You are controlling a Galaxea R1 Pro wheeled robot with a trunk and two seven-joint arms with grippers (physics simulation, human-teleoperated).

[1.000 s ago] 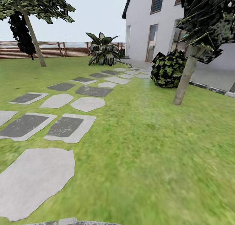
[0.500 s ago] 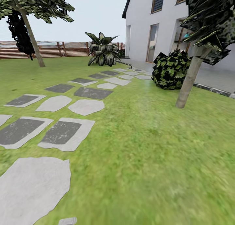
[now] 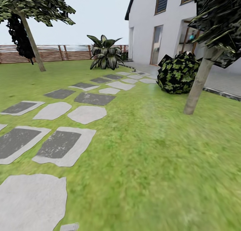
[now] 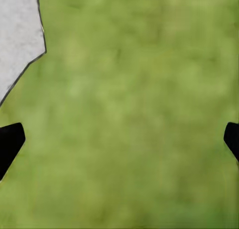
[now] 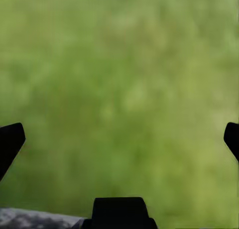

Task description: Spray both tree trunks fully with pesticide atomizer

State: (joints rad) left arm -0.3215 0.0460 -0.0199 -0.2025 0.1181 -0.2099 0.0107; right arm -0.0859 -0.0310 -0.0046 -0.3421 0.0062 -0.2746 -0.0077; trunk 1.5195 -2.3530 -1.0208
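Green lawn (image 3: 160,164) fills the garden, ringed at the far side by a brown slat fence (image 3: 67,52), with a white house (image 3: 150,26) standing to the right of the stepping stones (image 3: 60,145). Those grey stones run in a loose double line from close to the robot away toward the house door, and I take them as the landmark. To the right of the stones, on the grass, a leaning tree trunk (image 3: 198,85) rises into a dark jagged crown; a round dark bush (image 3: 177,73) sits just beyond it, toward the house. Far to the left of the stones, near the fence, a second leaning trunk (image 3: 31,41) carries the other tree's crown. A small palm (image 3: 105,53) stands at the far end of the stones.

The left hand (image 4: 119,139) hangs over bare grass with a corner of one stone beside it; its two dark fingertips (image 4: 10,142) sit wide apart at the edges of the wrist view, so it is spread and holds nothing. The right hand (image 5: 119,139) is likewise spread wide over plain grass, empty.

No spray bottle can be made out on the grass, so where the pesticide atomizer lies cannot be told. The hands probably hang low and spread, ready for a pickup once the bottle is found. Neither trunk shows pale specks, so spraying looks not yet begun.
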